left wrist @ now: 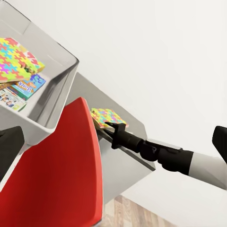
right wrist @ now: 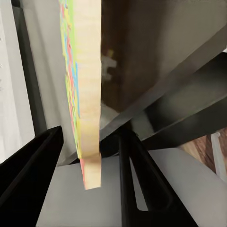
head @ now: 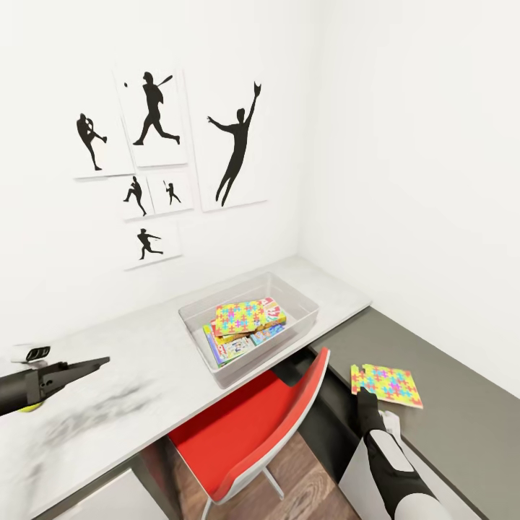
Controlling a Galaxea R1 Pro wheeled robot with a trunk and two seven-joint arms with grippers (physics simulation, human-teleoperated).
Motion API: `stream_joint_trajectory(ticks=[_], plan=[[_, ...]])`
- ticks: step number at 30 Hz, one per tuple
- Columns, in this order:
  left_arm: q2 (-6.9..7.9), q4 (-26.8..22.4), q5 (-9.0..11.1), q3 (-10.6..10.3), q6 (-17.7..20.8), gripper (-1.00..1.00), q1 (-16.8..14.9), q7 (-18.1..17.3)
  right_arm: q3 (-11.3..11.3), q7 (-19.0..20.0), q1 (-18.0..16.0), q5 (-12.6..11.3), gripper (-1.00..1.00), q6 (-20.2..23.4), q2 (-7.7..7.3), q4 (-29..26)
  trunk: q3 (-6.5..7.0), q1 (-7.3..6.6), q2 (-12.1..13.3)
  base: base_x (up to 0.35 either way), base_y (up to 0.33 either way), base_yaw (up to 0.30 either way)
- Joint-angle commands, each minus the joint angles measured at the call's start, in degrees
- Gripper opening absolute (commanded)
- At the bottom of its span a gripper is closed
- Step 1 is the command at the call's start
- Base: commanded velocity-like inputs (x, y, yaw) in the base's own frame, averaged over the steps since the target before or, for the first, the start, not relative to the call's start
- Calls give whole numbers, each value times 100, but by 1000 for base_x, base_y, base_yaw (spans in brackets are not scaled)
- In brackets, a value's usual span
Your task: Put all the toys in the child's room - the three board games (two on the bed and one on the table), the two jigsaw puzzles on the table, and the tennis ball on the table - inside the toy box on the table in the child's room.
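Right gripper [head: 359, 391] is nearest the camera, its jaws set either side of a jigsaw puzzle [head: 387, 383] edge — whether they press it cannot be told. That puzzle sits over the lower dark grey section of the table [head: 462, 426]. Beside this gripper stands the red chair [head: 249, 426]. Farther off, the toy box [head: 249, 321] holds board games [head: 235, 347] with another jigsaw [head: 242, 315] on top. Left gripper [head: 87, 366] hangs over the pale top — its jaw state cannot be told.
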Motion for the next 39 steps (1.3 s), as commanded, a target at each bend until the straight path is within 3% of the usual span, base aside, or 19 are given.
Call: stream_joint_trajectory(ticks=[1, 7, 11, 16, 20, 23, 27, 31, 34, 37, 39], plan=[[2, -47, -6, -4, 73, 100, -1, -24, -12, 63, -5, -67, -100, -3, 3, 2, 11, -21, 35, 0, 0, 0], [3, -138, -6, -16, 114, 100, 3, -24, 28, 104, 32, -54, -100, 118, -46, -56, 119, -153, 275, 0, 0, 0], [7, -149, -6, -16, 117, 100, 4, -24, 27, 132, 77, -53, -100, 522, -134, -71, 190, -241, 436, 0, 0, 0], [12, -153, -6, -16, 118, 100, 4, -24, 23, 679, 105, -47, -100, 686, -160, -107, 280, -351, 636, 0, 0, 0], [12, -153, -6, -16, 118, 100, 4, -24, 29, 880, 97, -51, -100, 757, -163, -446, 352, -439, 797, 0, 0, 0], [12, -153, -6, -30, 118, 100, 4, -24, 31, 910, 141, -40, -100, 1091, -172, -887, 406, -504, 917, 0, 0, 0], [12, -157, -6, -159, 118, 100, 4, -24, 29, 884, 370, 136, -100, 2116, -341, -1525, 478, -592, 1078, 0, 0, 0], [12, -160, -6, -196, 118, 100, 4, -24, 19, 877, 525, 504, -100, 2835, -521, -2009, 549, -680, 1238, 0, 0, 0], [12, -162, -6, -206, 118, 100, 4, -24, -2, 872, 683, 852, -100, 3760, -665, -2647, 603, -746, 1358, 0, 0, 0], [12, -165, -6, -208, 118, 100, 4, -24, -21, 899, 777, 997, -100, 4463, -833, -2997, 657, -812, 1479, 0, 0, 0], [12, -168, -6, -209, 118, 100, 4, -24, -22, 934, 849, 1021, -100, 4711, -952, -3079, 693, -856, 1559, 0, 0, 0]])
